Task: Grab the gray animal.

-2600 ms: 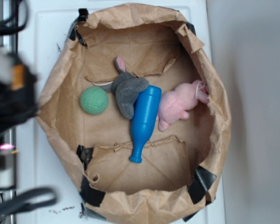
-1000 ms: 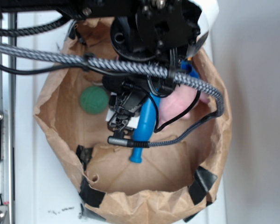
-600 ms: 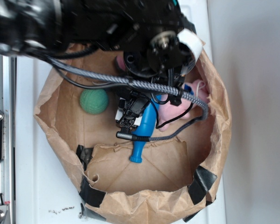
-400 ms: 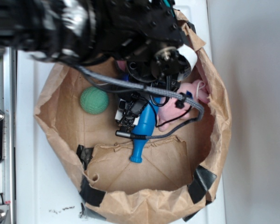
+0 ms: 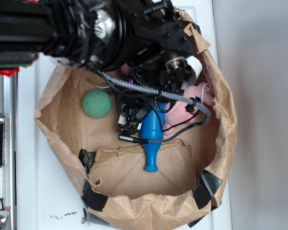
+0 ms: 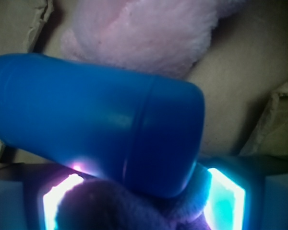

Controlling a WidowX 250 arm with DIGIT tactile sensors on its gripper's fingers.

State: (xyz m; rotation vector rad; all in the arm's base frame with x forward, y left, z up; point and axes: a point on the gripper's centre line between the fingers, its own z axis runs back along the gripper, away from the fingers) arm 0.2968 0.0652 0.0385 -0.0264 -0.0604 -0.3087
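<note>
We see the gray animal (image 6: 129, 211) as a dark fuzzy mound at the bottom of the wrist view, between the pincer's (image 6: 139, 201) two glowing pads (image 6: 225, 196), which stand apart on either side of it; whether they press it, we cannot tell. A blue bottle (image 6: 96, 120) lies across just beyond the toy, touching it, with the pink plush (image 6: 144, 33) behind. From outside, the arm hides the toy inside the paper bag (image 5: 221, 120); a green ball (image 5: 97, 104) sits nearby.
</note>
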